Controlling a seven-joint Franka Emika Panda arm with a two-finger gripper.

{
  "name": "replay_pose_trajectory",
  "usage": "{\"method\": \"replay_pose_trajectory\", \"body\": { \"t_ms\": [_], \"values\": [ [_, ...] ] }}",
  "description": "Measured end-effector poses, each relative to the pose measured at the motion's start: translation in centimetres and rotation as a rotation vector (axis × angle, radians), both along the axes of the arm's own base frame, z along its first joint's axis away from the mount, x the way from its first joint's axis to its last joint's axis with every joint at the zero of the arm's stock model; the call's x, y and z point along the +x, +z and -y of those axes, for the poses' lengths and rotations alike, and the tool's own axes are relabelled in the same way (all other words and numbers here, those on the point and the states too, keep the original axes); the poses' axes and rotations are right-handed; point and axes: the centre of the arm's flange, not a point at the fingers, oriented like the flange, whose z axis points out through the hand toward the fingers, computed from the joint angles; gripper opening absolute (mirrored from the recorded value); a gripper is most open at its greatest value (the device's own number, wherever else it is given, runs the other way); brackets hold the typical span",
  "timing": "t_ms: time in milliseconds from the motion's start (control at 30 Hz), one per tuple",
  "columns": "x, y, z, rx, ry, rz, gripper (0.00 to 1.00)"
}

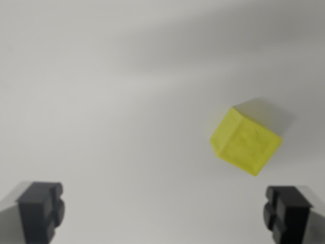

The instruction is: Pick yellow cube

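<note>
A: How far along does the pick look?

B: Early. The yellow cube (246,140) lies free on the pale grey table (111,101), with nothing touching it. It sits toward the wrist view's right, above and just inside the right-hand fingertip, turned so one corner points down toward the camera. Nothing has been grasped, so the approach, the closing and the lift all appear to remain.

A: And the gripper?

B: The gripper (165,212) is spread wide and holds nothing. Its two dark fingertips (40,211) show at the bottom corners of the frame, well apart, with only bare table between them. The cube is not between them; it lies farther out along the view, off to the right of the midline.

A: What does that say about the arm's pose?

B: The wrist camera looks down on the table from above, so the arm seems to hover over the surface, clear of the cube. The picture is soft, so the height cannot be judged. For a clean grasp, the arm would probably need to shift toward the wrist view's right and forward to centre the cube, perhaps rotating to meet its flat faces, then descend.
</note>
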Motion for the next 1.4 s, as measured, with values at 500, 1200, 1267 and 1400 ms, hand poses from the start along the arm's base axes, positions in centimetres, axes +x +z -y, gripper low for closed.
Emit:
{"method": "replay_pose_trajectory", "body": {
  "t_ms": [500,1200,1267,1400],
  "values": [
    [-1.6,-3.8,1.5,0.000,-0.098,-0.003,1.00],
    [-3.8,-9.0,3.6,0.000,-0.235,-0.008,1.00],
    [-4.0,-9.5,3.8,0.000,-0.248,-0.008,1.00],
    [-4.4,-10.5,4.2,0.000,-0.274,-0.009,1.00]
  ]
}}
